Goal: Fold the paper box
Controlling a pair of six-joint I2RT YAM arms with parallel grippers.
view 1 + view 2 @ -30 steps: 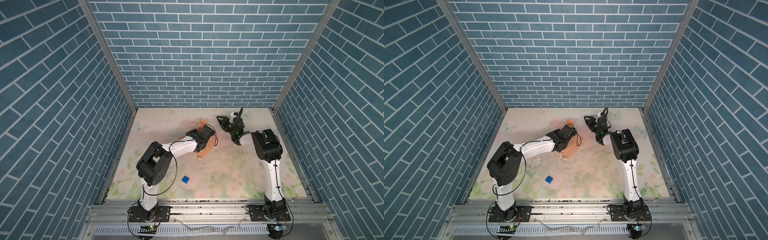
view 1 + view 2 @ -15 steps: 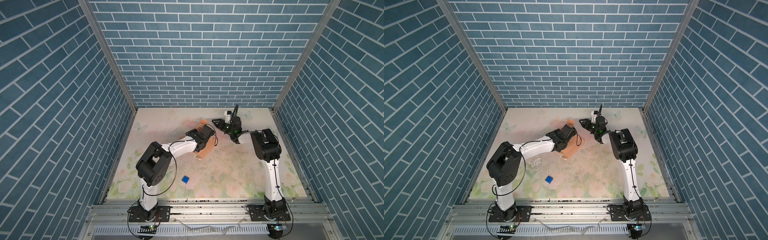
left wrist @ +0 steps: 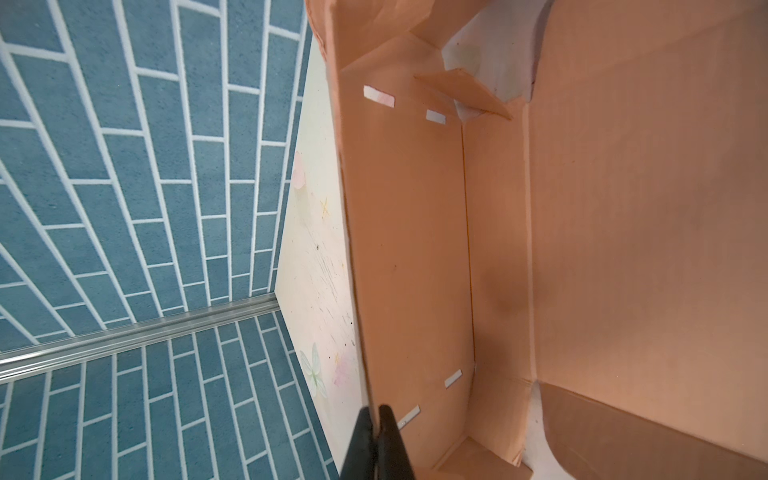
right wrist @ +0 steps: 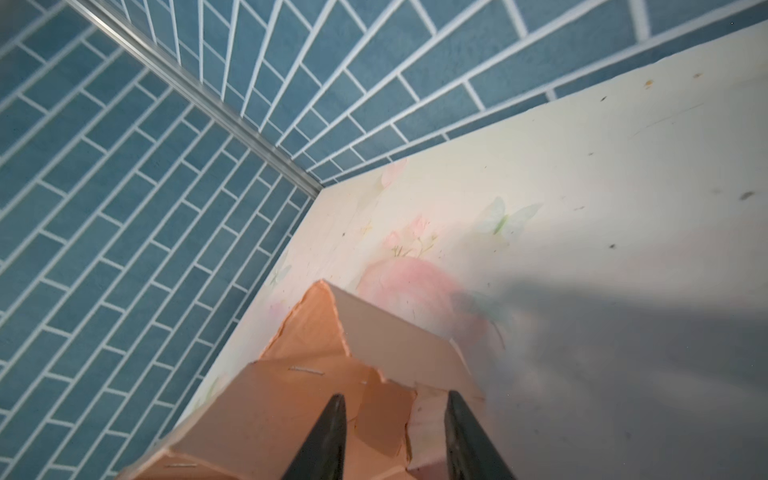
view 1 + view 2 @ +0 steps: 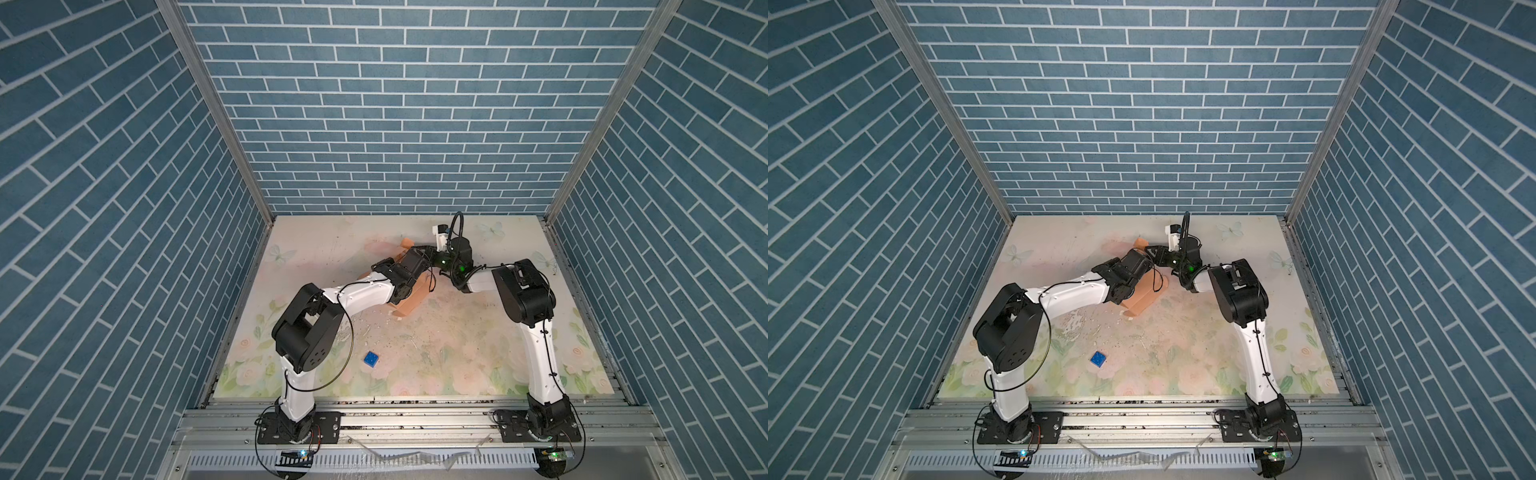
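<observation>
- Left wrist view: left gripper (image 3: pixel 377 412) was clamped shut on the thin edge of an upright wall of the paper box (image 3: pixel 623 249). One finger (image 3: pixel 360 440) sat on the wall's outer face and the other on its inner face.
- Inward of those fingers the box lay open: slotted wall, creased strip, then the broad floor panel. A small flap stood folded up at the far end, well beyond the fingertips.
- In both top views the box (image 5: pixel 413 301) rested on the floral tabletop (image 5: pixel 457 353), mostly hidden under the left wrist. It lay between the two grippers, with one peach flap poking out past them toward the back wall.
- Blue cube (image 5: pixel 370 359) sat well apart from both sets of fingers, toward the front rail.
- Right wrist view: right gripper (image 4: pixel 394 399) was partly open with a moderate gap. Its fingers (image 4: pixel 328 436) straddled a ragged corner flap of the box.
- Couldn't tell if either right pad touched the cardboard.
</observation>
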